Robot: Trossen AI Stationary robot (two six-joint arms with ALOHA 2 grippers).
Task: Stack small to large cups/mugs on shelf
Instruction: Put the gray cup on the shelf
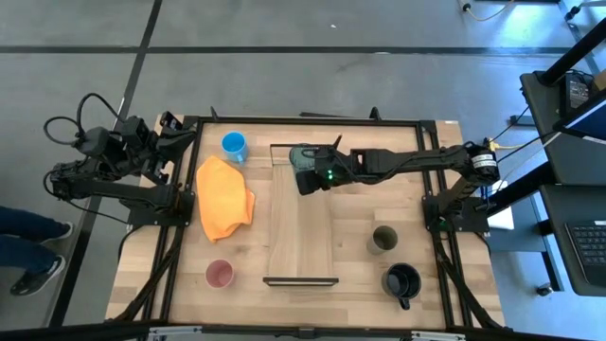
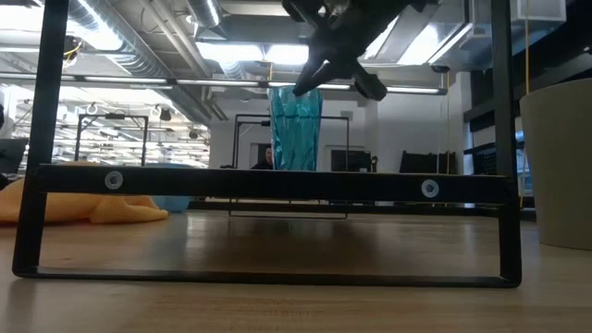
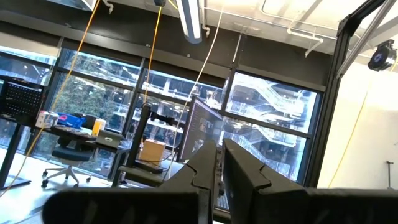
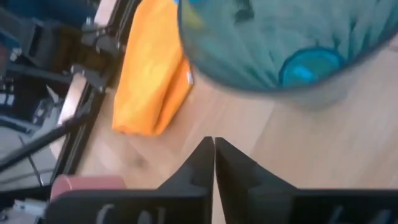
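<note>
The teal translucent tumbler [image 2: 296,129] stands upright on the shelf [image 1: 299,223] at its far end, directly below and just ahead of the right gripper [image 4: 213,155]. In the right wrist view that gripper's 2 fingers are pressed together with nothing between them, and the tumbler lies just beyond the fingertips; the low view shows the gripper at the tumbler's rim, contact cannot be confirmed.

Relative to the right gripper:
- The bright blue handled mug [image 1: 234,146] stands on the tabletop to its side, near the orange cloth [image 1: 223,197].
- The olive-green cup [image 1: 383,239] and the black handled mug [image 1: 401,280] stand well apart from it, toward the table's near edge on the right arm's side.
- The pink cup [image 1: 219,275] stands well apart, toward the near edge beyond the cloth.

The left gripper [image 3: 217,177] waits off the table's left edge, fingers closed and empty, aimed into the room.

Judged progress: 1 of 5 vessels is on the shelf; 4 remain on the tabletop, and no stacking is visible yet
</note>
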